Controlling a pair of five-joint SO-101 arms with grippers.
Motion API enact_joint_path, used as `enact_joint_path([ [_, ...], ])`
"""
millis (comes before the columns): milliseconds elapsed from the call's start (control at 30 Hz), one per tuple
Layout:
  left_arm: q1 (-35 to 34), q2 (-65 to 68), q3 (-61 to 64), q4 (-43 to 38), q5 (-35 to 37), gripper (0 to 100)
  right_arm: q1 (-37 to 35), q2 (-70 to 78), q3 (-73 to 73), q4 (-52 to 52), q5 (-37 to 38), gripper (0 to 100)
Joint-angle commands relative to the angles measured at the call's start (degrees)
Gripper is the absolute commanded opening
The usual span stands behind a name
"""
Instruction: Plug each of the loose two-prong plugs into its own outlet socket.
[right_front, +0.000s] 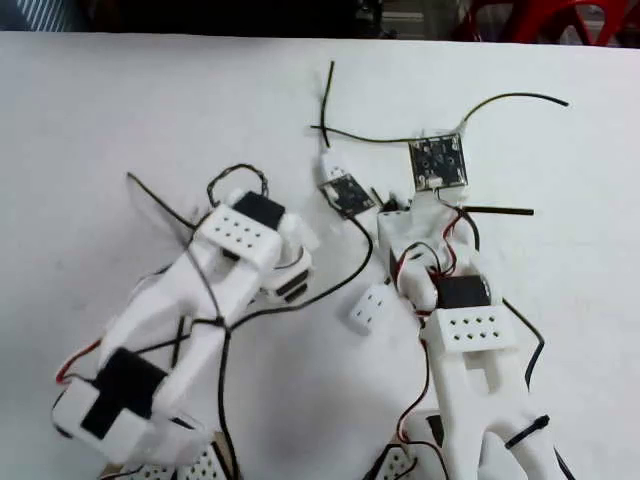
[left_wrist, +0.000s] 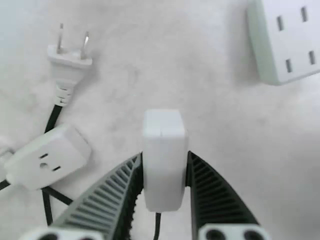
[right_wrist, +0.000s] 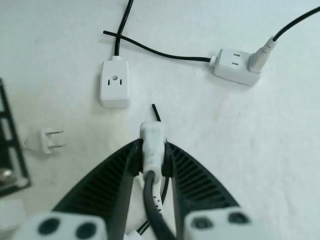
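Observation:
My left gripper (left_wrist: 164, 157) is shut on a white boxy outlet with a cord at its back. Ahead of it lie a loose two-prong plug (left_wrist: 70, 59), a small white outlet (left_wrist: 47, 157) and a multi-socket block (left_wrist: 287, 37). My right gripper (right_wrist: 152, 150) is shut on a white plug (right_wrist: 151, 132) with a thick black cord. Beyond it sit an unoccupied white outlet (right_wrist: 114, 84) and a second outlet (right_wrist: 231, 65) with a plug in it. Another loose two-prong plug (right_wrist: 47, 141) lies to the side. In the high view both grippers (right_front: 295, 270) (right_front: 400, 215) are near the table's middle.
Black cords (right_front: 330, 135) criss-cross the far half of the table. Two dark square boards (right_front: 350, 195) (right_front: 438, 162) lie beyond the grippers. The white multi-socket block (right_front: 372, 305) sits between the two arms. A black frame edge (right_wrist: 10, 150) borders the right wrist view.

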Motion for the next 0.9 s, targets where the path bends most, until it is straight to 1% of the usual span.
enact_joint_path([
  [0,2.77,-8.31,-0.79,7.03,2.73,10,0.57,-1.54,-2.73,-1.27,0.0,1.8],
  [67,2.95,-8.13,-1.76,8.79,2.73,10,0.57,-1.54,-2.73,-1.27,0.0,1.8],
  [167,2.51,-6.2,-2.2,8.26,2.73,10,0.57,-1.54,-2.64,-1.27,0.0,1.8],
  [400,1.63,2.33,-1.67,0.09,2.64,12,0.4,-1.45,-2.55,-1.27,0.0,1.8],
  [467,0.57,4.18,-1.93,-1.23,2.29,17,0.4,-1.45,-2.55,-1.27,0.0,1.8],
  [567,-1.71,5.14,-2.2,-1.67,2.29,32,0.4,-1.45,-2.55,-1.27,0.0,1.8],
  [600,-2.51,5.14,-2.29,-1.85,2.29,34,0.31,-1.45,-2.55,-1.27,0.0,1.8],
  [700,-5.58,5.58,-4.92,-1.85,2.02,34,0.31,-1.45,-2.55,-1.27,0.0,1.8],
  [867,-11.65,5.67,-9.49,-2.02,-2.02,34,0.22,-1.45,-2.55,-1.27,0.0,1.8],
])
